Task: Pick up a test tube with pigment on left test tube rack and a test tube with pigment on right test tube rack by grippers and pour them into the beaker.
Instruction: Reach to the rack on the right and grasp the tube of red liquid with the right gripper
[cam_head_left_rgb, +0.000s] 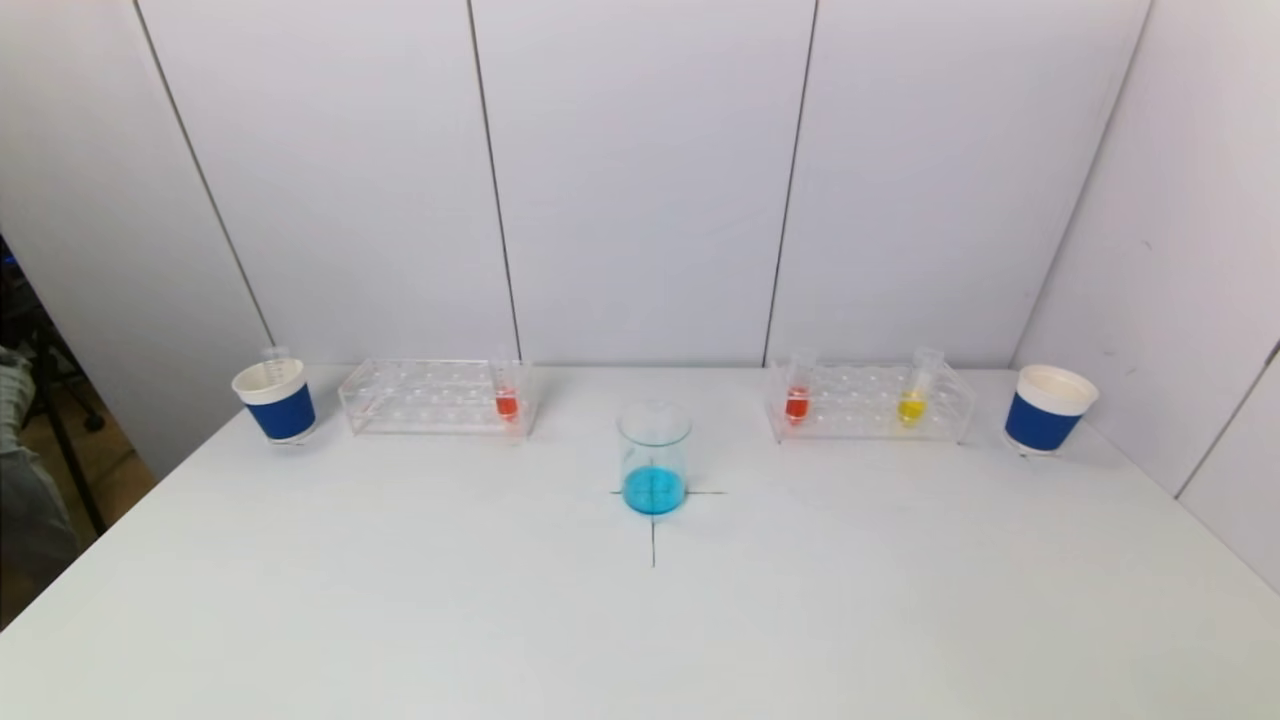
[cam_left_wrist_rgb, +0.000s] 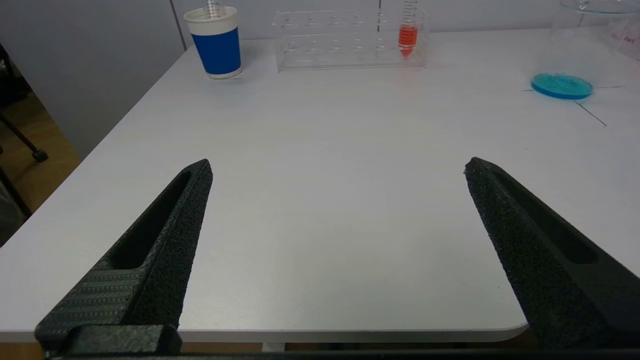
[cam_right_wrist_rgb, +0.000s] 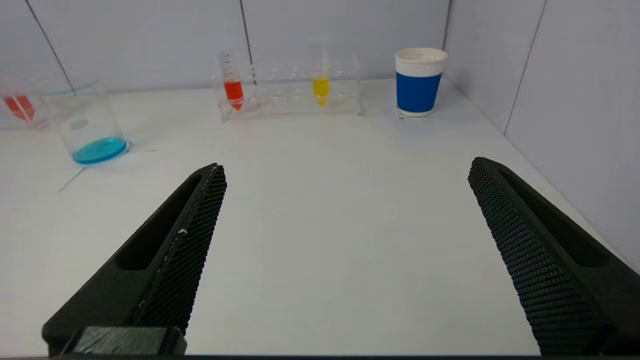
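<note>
both pincers gaped wide, well short; left gripper should centre on the red tube at twelve o'clock; right gripper likewise on its rack.

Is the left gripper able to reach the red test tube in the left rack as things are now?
Probably yes. The left gripper is open above bare table, and nothing lies between it and the red test tube, which stands upright at the end of the left rack nearer the beaker.
</note>
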